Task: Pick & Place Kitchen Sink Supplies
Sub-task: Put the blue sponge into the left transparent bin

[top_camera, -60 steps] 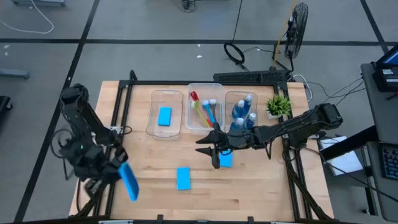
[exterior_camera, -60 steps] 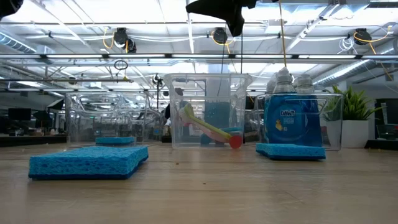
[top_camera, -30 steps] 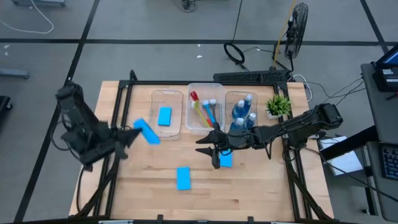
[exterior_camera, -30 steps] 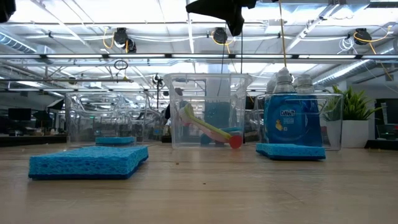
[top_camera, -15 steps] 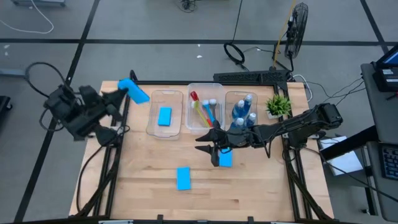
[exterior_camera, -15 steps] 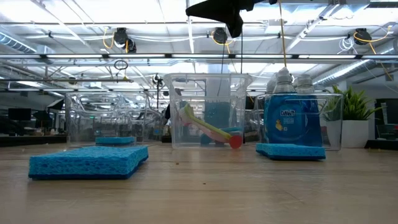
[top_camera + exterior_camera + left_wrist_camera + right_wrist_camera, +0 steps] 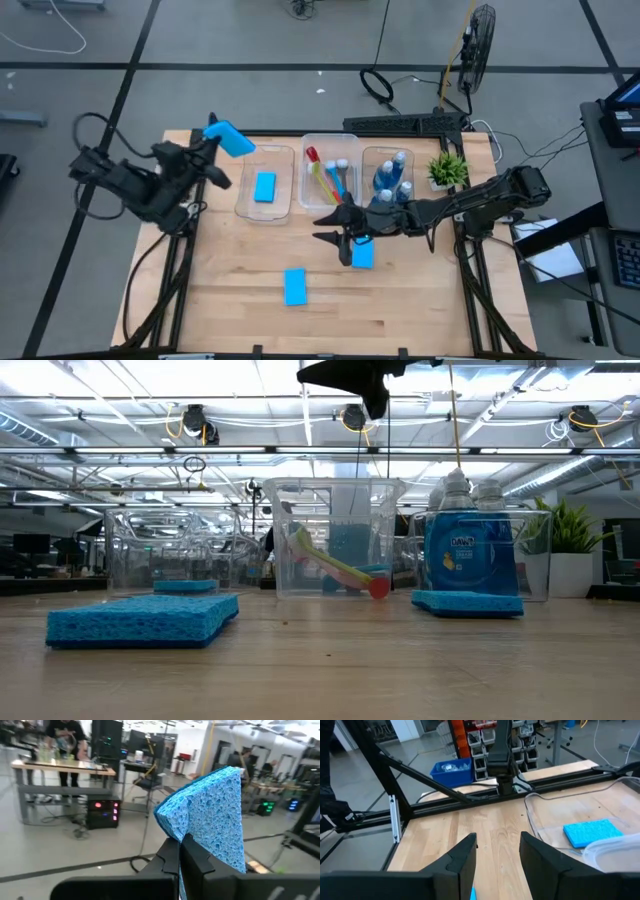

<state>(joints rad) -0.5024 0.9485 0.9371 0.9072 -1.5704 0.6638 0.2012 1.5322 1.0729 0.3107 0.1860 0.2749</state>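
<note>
My left gripper [image 7: 212,148] hovers over the table's far-left part, beside the left clear tub [image 7: 247,205], shut on a bright-blue sponge [image 7: 230,138]. That tub holds one sponge [image 7: 264,186]. Two more sponges lie flat on the table: one [image 7: 294,286] in the middle near part, one [image 7: 362,255] beneath my right arm. My right gripper [image 7: 322,227] hangs open above the table's middle, touching nothing. Red, yellow-green and blue brushes [image 7: 328,178] lie in the middle tub. Blue bottles [image 7: 390,178] stand in the right tub. My left gripper pinches one end of the sponge [image 7: 192,837] between its two fingers [image 7: 172,857]. The fingers lie roughly level, pointing toward the table's far right. The rest of the sponge [image 7: 210,805] sticks out beyond the fingertips, lifted clear of the table and tilted.
A small green potted plant [image 7: 447,168] stands at the far-right corner. Black frame rails [image 7: 190,190] run along the table's left and far sides. Bare wood lies between the tubs and the near edge. In the low view, the sponges [image 7: 140,620] [image 7: 465,603] sit before the tubs.
My left gripper has carried the sponge up and toward the table's far edge, then a little right toward the left tub, the arm swinging and turning as it went. The sponge stayed pinched throughout. My right gripper has stayed open over the table's middle.
</note>
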